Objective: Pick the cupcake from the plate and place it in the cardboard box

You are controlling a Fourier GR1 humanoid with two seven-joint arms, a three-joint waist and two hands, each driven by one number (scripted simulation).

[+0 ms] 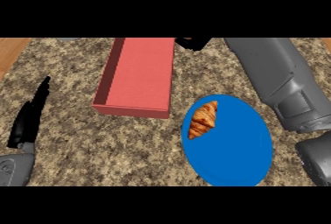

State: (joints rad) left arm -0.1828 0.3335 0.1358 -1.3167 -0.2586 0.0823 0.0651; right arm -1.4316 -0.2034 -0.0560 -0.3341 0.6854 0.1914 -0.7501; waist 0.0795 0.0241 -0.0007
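Head view: pastry on the plate, not yet picked up

A croissant-like pastry [203,120], not a cupcake, lies on the blue plate [236,153], beside the red box [137,76] set within reach on the bench [77,135]; the left robot hand [29,116] rests open at the left, holding nothing; the right robot hand [192,42] is mostly hidden, so its state cannot be told

The left hand [29,116] is glossy black, slim and tapering, joined to a rounded grey forearm [14,169] with faint circular marks on its casing. Beyond the blue plate [233,153], the other forearm [284,83] is broad, grey and panelled, ending in a black right hand [192,42].
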